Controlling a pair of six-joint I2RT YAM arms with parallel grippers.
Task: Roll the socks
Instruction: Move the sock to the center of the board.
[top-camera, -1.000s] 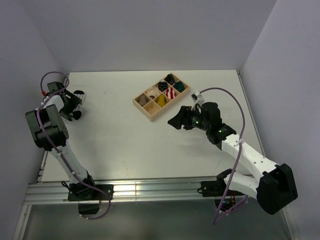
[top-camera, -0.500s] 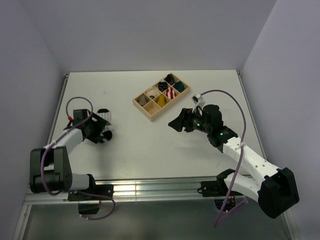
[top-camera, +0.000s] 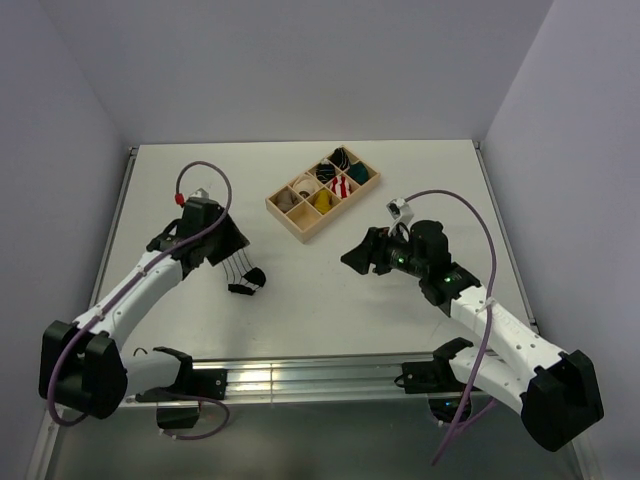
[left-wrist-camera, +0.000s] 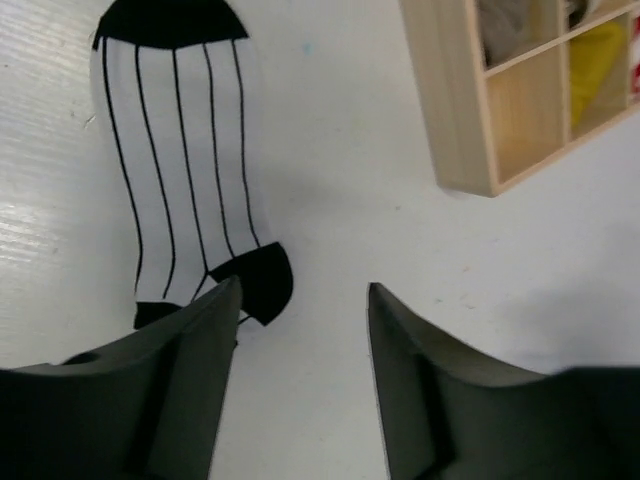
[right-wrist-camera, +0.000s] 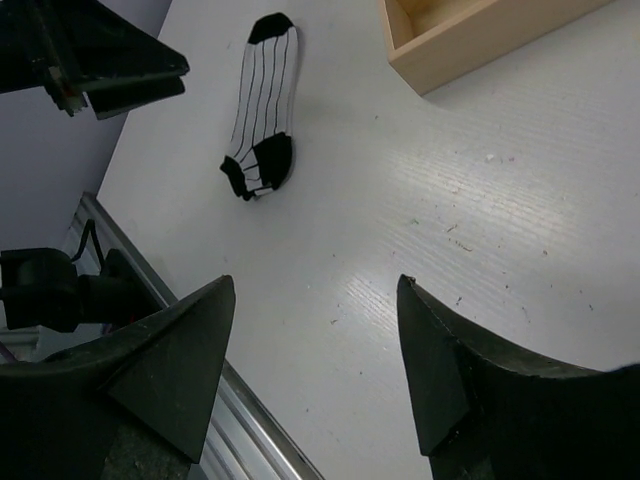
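The white sock (top-camera: 247, 277) with thin black stripes and black ends lies flat on the table left of centre. It also shows in the left wrist view (left-wrist-camera: 180, 170) and the right wrist view (right-wrist-camera: 262, 105). My left gripper (top-camera: 228, 250) is open just over its near end. In the left wrist view (left-wrist-camera: 300, 290) the sock lies beside the left finger, with nothing between the jaws. My right gripper (top-camera: 355, 258) is open and empty (right-wrist-camera: 315, 290), over bare table right of the sock. No loose mustard-yellow sock shows.
A wooden tray (top-camera: 283, 211) with several compartments stands at the back centre. It holds rolled bundles, among them a yellow one (top-camera: 322, 201), a red-and-white one (top-camera: 340, 186) and a teal one (top-camera: 358, 174). Its corner shows in both wrist views (left-wrist-camera: 450, 130) (right-wrist-camera: 440, 55).
My left arm has swung from the far left edge towards the centre, bringing the striped sock with it. The sock now lies on the table. My right gripper has shifted slightly nearer.
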